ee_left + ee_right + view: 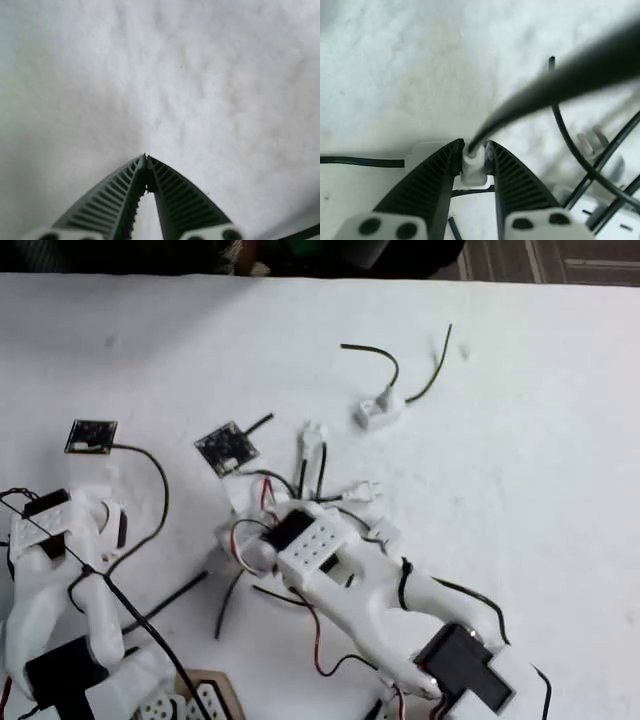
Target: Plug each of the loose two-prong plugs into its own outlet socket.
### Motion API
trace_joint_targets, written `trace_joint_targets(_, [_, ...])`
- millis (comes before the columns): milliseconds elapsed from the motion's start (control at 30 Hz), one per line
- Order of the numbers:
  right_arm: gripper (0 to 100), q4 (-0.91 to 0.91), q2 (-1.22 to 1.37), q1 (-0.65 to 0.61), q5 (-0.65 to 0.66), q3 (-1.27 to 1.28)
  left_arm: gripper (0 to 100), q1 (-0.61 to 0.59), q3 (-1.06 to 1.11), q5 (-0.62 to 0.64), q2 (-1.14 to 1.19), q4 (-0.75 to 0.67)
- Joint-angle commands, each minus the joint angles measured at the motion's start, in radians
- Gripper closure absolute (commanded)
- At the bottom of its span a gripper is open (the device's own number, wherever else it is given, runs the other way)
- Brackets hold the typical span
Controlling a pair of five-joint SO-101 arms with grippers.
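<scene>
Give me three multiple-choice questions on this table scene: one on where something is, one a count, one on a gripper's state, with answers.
1. The left gripper is above: A) a loose cable B) bare table C) the other arm.
2. Black camera boards on the arms: A) one B) two C) four.
3. The right gripper is: A) wide open B) shut on nothing C) shut on a white plug.
Answers: 1 B, white surface under its tips. 2 B, each arm carries one. 3 C, it clamps the plug.
</scene>
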Motion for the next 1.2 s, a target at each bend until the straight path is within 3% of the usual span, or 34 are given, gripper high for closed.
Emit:
trace_joint_targets(0, [98.1, 0.033, -0.005, -0.041, -0.084, 0.066, 98, 0.007, -0.005, 0.008, -0.045, -0.008])
trace_joint_targets(200, [98.1, 0.088, -0.005, -0.038, -0.261, 0.072, 98, 0.007, -0.005, 0.008, -0.045, -0.008])
trace_joint_targets(600, [98.1, 0.065, -0.015, -0.042, -0.227, 0.097, 98, 0.007, -0.005, 0.008, -0.045, -0.009])
trace_joint_targets(900, [98.1, -0.008, -0.015, -0.033, -0.028, 0.091, 98, 0.007, -0.005, 0.008, -0.045, -0.009])
trace_joint_targets(1167, [98.1, -0.163, -0.007, 0.059, 0.109, 0.091, 98, 0.007, -0.005, 0.008, -0.045, -0.009])
